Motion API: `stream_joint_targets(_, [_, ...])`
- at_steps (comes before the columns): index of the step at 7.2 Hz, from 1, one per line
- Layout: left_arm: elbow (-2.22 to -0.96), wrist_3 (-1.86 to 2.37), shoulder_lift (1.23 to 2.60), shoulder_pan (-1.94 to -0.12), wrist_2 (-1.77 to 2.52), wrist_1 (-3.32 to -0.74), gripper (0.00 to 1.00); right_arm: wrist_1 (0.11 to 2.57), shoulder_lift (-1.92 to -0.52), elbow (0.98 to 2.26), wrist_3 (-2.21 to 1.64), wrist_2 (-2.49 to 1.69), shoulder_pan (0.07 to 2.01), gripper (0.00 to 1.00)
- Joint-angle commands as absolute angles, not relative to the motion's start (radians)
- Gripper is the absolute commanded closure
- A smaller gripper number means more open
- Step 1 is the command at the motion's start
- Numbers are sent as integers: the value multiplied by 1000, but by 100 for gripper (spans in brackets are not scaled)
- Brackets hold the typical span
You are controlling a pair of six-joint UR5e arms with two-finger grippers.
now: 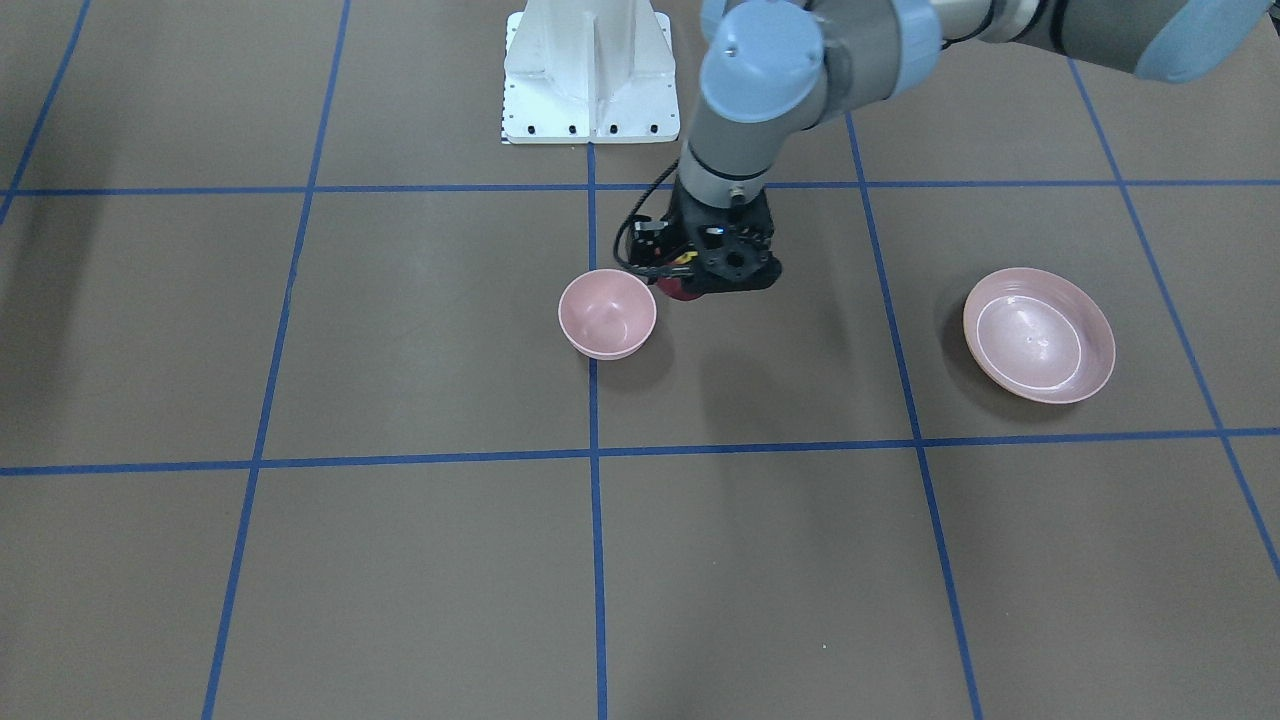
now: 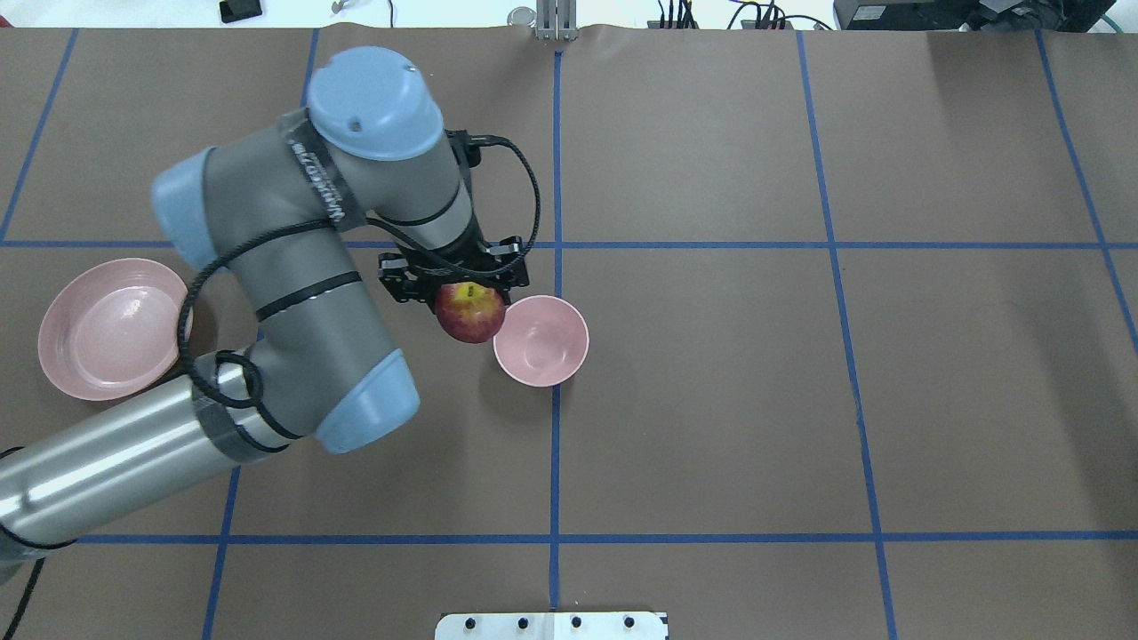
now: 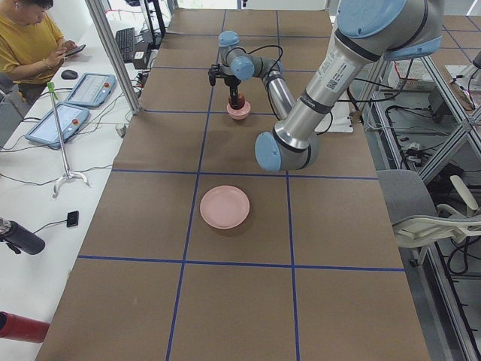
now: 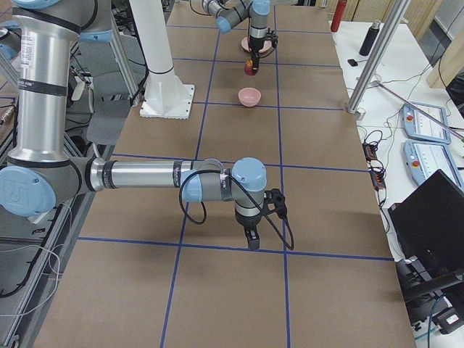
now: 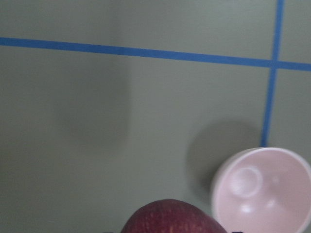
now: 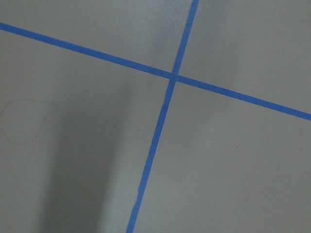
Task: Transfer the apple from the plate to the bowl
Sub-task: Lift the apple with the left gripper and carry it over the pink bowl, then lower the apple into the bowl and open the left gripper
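– The left tool: what does it have?

– Its fingers are closed on the apple, one on each side, with the tool pointing straight down. The apple hangs clear of the worktop.

– Which way does the apple point?

– The stem end is up. In the overhead view the yellow patch and the stem sit at the top, against the underside of the tool, and the dark red body hangs below. It is nearly round, so the only axis I can name is stem to base, and that runs close to vertical.

– And the bowl?

– The bowl stands upright just beside the apple, on the side away from the plate. Seen from overhead, the apple's edge overlaps the bowl's rim. The left wrist view shows the bowl off to one side of the apple, not under it.

– The plate?

– The plate lies well apart on the robot's left, partly behind the left arm, with its centre bare.

– The right tool?

– The right tool shows only in the side view, pointing down near the crossing blue tape lines. I cannot tell whether it is open or closed.
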State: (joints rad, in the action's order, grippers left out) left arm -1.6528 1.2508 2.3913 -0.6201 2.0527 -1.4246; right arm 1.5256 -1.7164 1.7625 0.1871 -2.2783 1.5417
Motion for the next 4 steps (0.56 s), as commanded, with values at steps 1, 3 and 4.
stream_joint_targets(1, [-1525,1289,2454,-566,1999,-1518,100,1526,-1717,1761,187,-2284,1542,0])
stream_joint_targets(3, [-1447,1292,2451,-528,1928,-1610,100,1525,-1713,1755,187,-2284,1540,0])
stream_joint_targets(4, [-1431,1293,2451,-519,1928,-1624,100,1526,-1712,1753,187,-2284,1540,0])
